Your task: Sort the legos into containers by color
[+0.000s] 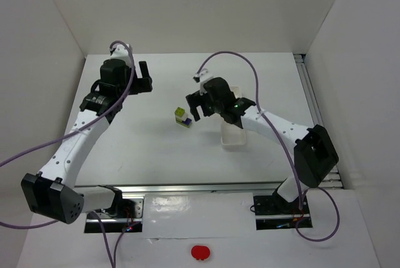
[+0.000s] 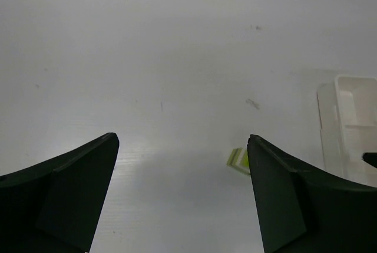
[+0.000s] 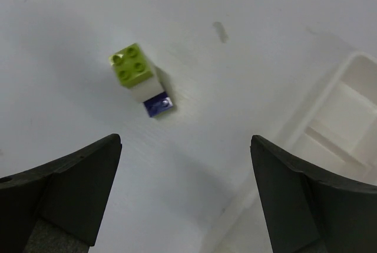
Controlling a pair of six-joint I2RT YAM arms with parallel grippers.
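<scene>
Near table centre, just left of tray (image 1: 233, 138): legos (image 1: 182, 117) in one small cluster on tabletop (image 1: 125, 149). Cluster comprises yellow-green brick (image 3: 133, 64), white piece (image 3: 144, 88) and dark purple-blue brick (image 3: 158, 105), touching in line; stacked upright, yellow-green on top. Right gripper (image 1: 192, 107) just right of cluster, fingers wide apart, holding nothing. Left gripper (image 1: 147, 77) farther left and toward far side, well apart from cluster, fingers likewise spread, holding nothing. Tray long, white, low-walled, divided into compartments; right arm (image 1: 275, 127) crosses over its middle.
</scene>
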